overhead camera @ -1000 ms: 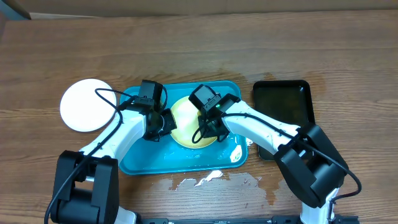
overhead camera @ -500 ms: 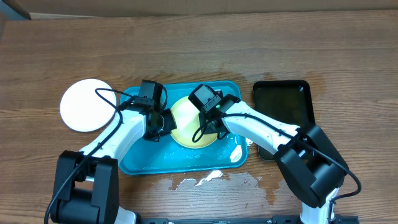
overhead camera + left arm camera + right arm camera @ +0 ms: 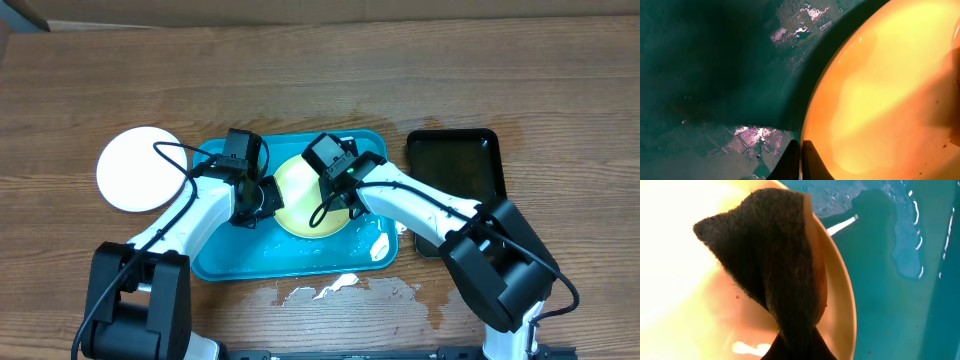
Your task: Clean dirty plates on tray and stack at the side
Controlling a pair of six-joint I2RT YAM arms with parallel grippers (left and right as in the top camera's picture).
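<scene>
A pale yellow plate [image 3: 300, 200] lies in the turquoise tray [image 3: 225, 260]. My left gripper [image 3: 262, 197] is shut on the plate's left rim; in the left wrist view its dark fingertips [image 3: 792, 162] pinch the edge of the plate [image 3: 880, 100]. My right gripper [image 3: 340, 203] is shut on a dark scouring pad [image 3: 775, 265], which is pressed on the plate's surface [image 3: 685, 265] near its right rim. A white plate [image 3: 138, 168] lies on the table left of the tray; I cannot tell whether another lies under it.
A smaller black tray [image 3: 455, 180] sits on the table to the right of the turquoise one. Foam and water pool in the tray's right front corner [image 3: 381, 245]. White foam streaks [image 3: 335, 288] lie on the table in front of the tray.
My right gripper has shifted the pad slightly toward the back of the yellow plate. The left gripper and the plate have not moved.
</scene>
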